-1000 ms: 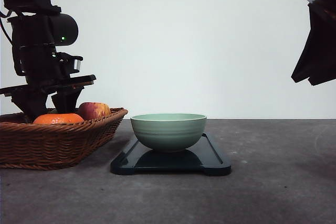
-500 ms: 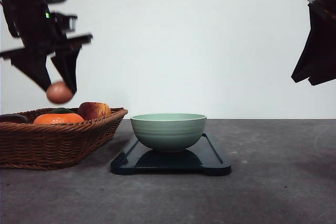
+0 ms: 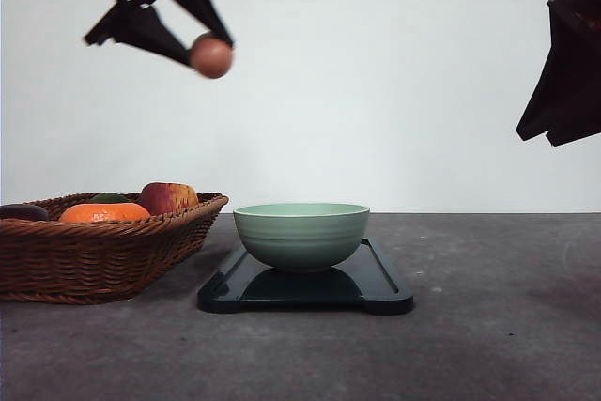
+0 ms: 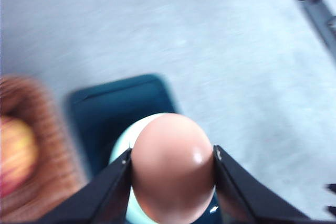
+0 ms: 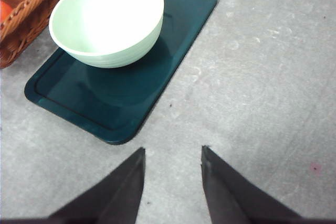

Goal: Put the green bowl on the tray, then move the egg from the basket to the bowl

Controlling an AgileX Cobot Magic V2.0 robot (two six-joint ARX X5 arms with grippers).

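The pale green bowl [image 3: 300,234] stands upright on the black tray [image 3: 380,290] at the table's middle. High above and to the left of the bowl, my left gripper [image 3: 208,52] is shut on the reddish-brown egg [image 3: 211,55]. In the left wrist view the egg [image 4: 173,167] sits clamped between both fingers, with the bowl [image 4: 123,145] and tray [image 4: 121,103] blurred beneath it. The wicker basket [image 3: 94,251] rests at the left, beside the tray. My right gripper [image 5: 172,157] hangs open and empty, high at the right, with the bowl [image 5: 107,19] and tray [image 5: 178,30] below it.
The basket holds an orange fruit [image 3: 103,212], a red-yellow apple [image 3: 169,197] and a dark item at its left edge [image 3: 21,211]. Bare grey table stretches to the right of the tray. A white wall stands behind.
My left gripper has lifted the egg out of the basket, risen high and swung right toward the bowl. The right arm has barely shifted.
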